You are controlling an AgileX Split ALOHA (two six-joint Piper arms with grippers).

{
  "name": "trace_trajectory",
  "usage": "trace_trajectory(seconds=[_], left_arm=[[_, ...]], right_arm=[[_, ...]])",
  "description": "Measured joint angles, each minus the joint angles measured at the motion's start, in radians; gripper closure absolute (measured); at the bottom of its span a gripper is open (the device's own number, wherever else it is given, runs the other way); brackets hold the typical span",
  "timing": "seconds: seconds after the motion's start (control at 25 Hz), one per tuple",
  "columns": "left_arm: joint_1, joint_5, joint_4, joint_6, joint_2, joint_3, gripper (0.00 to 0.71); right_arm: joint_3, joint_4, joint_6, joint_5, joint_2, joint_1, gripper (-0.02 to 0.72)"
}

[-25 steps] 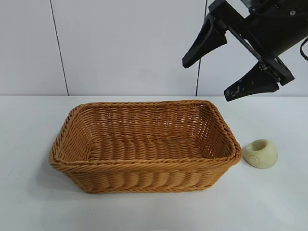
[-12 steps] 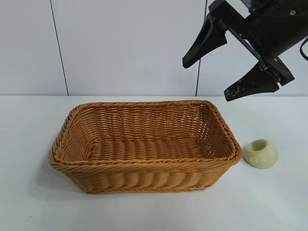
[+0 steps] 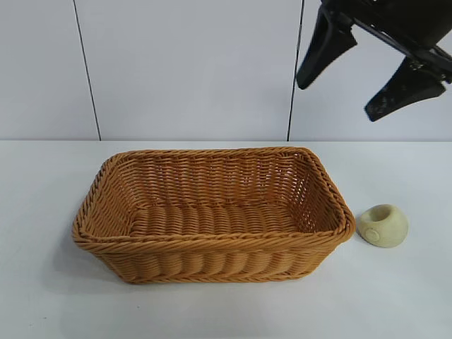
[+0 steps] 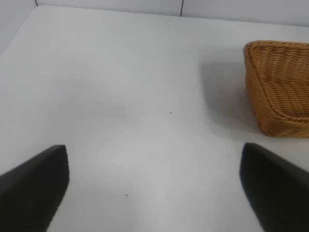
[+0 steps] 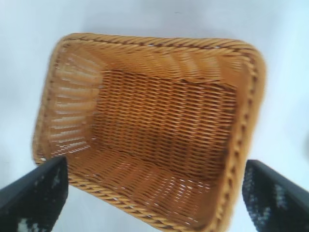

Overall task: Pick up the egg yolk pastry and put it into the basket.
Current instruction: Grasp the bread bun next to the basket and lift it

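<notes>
The egg yolk pastry (image 3: 383,225), a small cream dome with a round dimple, lies on the white table just right of the basket (image 3: 212,244), apart from its rim. The orange-brown wicker basket holds nothing; its inside fills the right wrist view, rim (image 5: 251,121). My right gripper (image 3: 337,99) hangs high at the upper right, open and empty, well above the pastry and the basket's right end. My left gripper (image 4: 154,188) is open over bare table, with a corner of the basket (image 4: 277,87) off to one side. The left arm is out of the exterior view.
A white tabletop (image 3: 42,296) runs on all sides of the basket. Behind it stands a pale panelled wall (image 3: 183,70) with dark vertical seams.
My right gripper has risen and shifted to the right, still open. The pastry and the basket have not moved.
</notes>
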Motion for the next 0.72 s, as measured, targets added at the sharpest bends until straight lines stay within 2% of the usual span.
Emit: trace_trajectory(seconds=[0.08,0.2,0.4,0.56,0.72], left_arm=[[0.000,0.000,0.000,0.000,0.000,0.000,0.018],[0.000,0.000,0.000,0.000,0.000,0.000,0.018],[0.000,-0.001,0.000,0.000,0.000,0.000,0.018],[0.000,-0.002,0.000,0.000,0.000,0.000,0.018],[0.000,-0.002,0.000,0.000,0.000,0.000,0.018]], right_arm=[[-0.007,-0.131,0.057,0.023,0.000,-0.005,0.007],[-0.007,-0.201,0.082,0.035,0.004,-0.055,0.007],[-0.007,-0.205,0.072,0.045,0.069,-0.153,0.007],[-0.007,-0.195,0.070,0.047,0.172,-0.177,0.007],[-0.007,-0.139,0.048,0.026,0.276,-0.177,0.007]])
